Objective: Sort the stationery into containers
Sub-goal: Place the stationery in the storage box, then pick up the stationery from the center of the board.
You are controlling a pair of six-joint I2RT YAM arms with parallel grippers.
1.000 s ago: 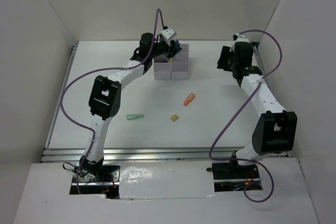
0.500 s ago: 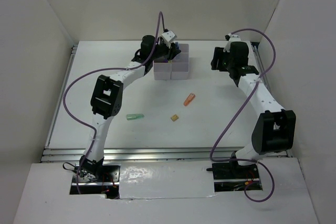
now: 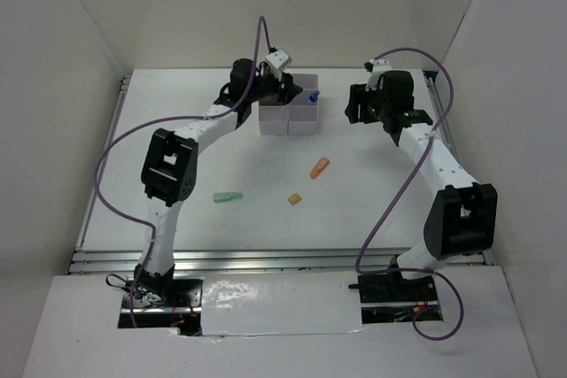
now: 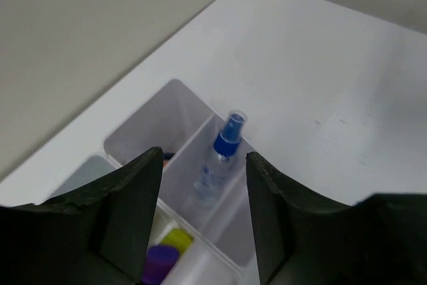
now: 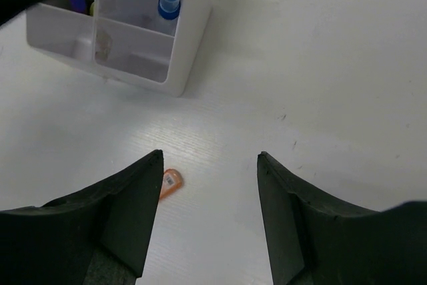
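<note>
Tube (image 4: 217, 165) inside bins (image 3: 275, 127); block (image 3: 294, 198) before them

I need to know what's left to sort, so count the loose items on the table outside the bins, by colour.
green marker: 1
orange marker: 1
tan block: 1
Total: 3

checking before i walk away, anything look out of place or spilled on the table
Nothing spilled or damaged. Three items lie loose outside the bins: an orange marker, a green marker and a tan block. The blue-capped tube leans tilted in its compartment.
</note>
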